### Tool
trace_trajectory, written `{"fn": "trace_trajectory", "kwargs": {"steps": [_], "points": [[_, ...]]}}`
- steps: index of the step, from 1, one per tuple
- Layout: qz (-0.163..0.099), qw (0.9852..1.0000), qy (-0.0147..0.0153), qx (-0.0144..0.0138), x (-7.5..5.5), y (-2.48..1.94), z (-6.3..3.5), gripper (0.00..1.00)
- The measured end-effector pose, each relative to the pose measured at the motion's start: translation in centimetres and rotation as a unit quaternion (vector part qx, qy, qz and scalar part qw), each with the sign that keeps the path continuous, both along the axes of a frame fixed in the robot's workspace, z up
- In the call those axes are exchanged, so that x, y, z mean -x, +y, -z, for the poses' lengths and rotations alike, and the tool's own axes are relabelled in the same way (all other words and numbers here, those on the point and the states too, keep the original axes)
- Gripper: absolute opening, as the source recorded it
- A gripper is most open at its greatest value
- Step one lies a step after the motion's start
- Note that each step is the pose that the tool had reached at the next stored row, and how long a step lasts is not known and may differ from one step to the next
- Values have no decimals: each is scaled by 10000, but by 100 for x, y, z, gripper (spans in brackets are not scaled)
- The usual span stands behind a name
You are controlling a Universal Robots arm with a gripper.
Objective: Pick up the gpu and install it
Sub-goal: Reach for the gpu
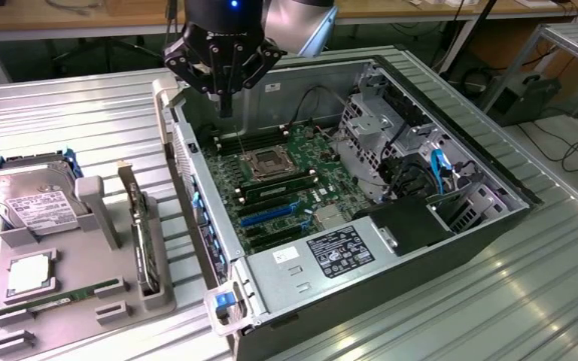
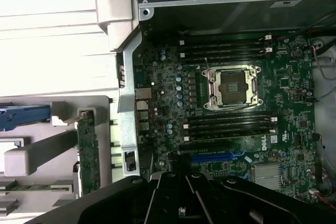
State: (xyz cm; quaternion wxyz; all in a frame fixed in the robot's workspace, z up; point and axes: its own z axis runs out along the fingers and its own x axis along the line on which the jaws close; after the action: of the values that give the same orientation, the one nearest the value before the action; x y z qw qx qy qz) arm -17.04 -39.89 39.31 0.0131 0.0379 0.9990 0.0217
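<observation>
Unobstructed motherboard [image 1: 279, 177], drive cage [image 1: 369, 139] alongside

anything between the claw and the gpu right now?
Only the case wall: the claw, shut, hangs over the motherboard inside the case, and the gpu stands on edge in the gray holder outside that wall. Nothing covers the gpu's top edge.

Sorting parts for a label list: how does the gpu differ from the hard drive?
The gpu stands on edge in a slot; the hard drive lies face up. The gpu is thin and dark; the hard drive is broad and silver, with a white label. Both sit in the gray tray.
</observation>
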Motion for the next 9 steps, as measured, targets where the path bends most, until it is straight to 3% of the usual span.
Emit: {"fn": "trace_trajectory", "kwargs": {"steps": [9], "points": [[0,10000,0,0,19,0,0,11]]}}
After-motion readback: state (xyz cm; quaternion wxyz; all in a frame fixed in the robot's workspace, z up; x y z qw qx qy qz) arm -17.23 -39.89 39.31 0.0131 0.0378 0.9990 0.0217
